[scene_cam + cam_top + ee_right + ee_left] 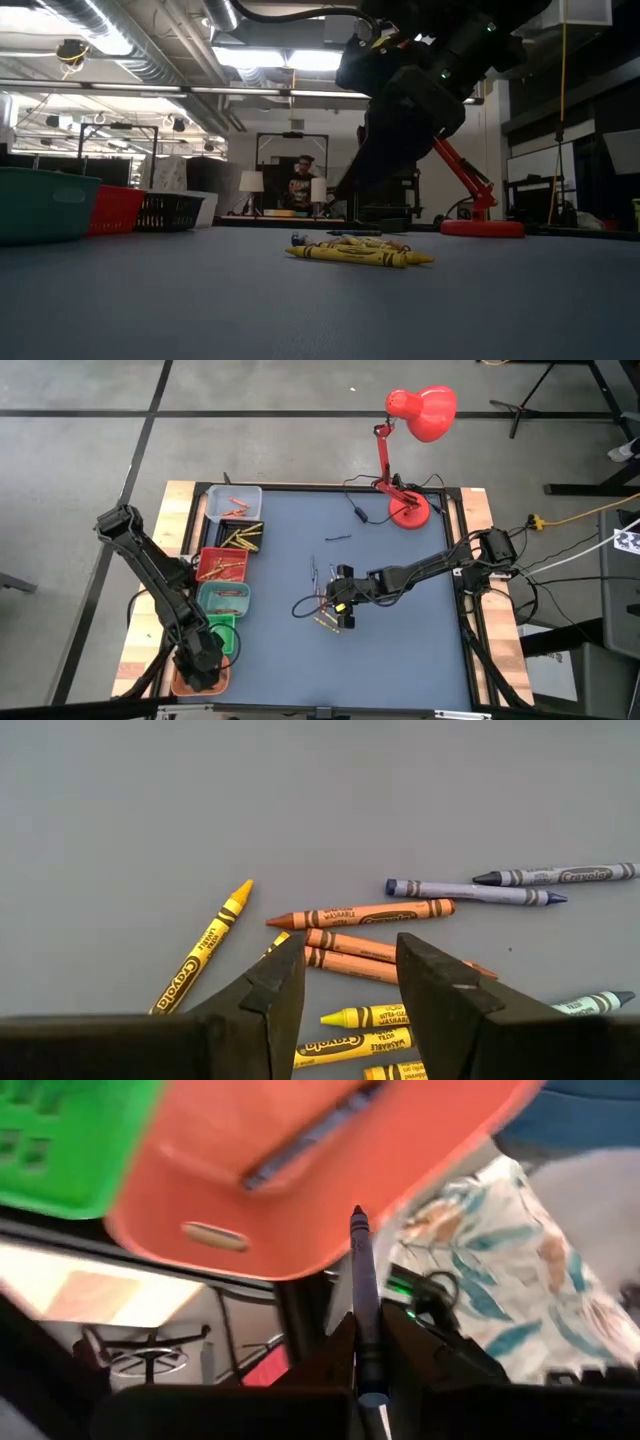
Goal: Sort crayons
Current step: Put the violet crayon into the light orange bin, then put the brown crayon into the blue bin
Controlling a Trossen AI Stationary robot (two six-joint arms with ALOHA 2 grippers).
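Right claw (350, 995) open, hovering just above orange crayons (362, 913) on counter (300, 800), lined up for pickup. Left claw (368, 1342) gripping dark crayon (364, 1295) near orange bin (330, 1180), prob. for drop-off.

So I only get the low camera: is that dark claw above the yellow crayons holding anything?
Observer: No. The right gripper is open and empty, poised above some orange crayons.
Visitor: Where's the other arm?
Observer: At the table's left edge. The left gripper is shut on a dark bluish crayon, right by the orange bin.
Visitor: Are any crayons in bins already?
Observer: Yes. From above, the dark bin holds yellow crayons.
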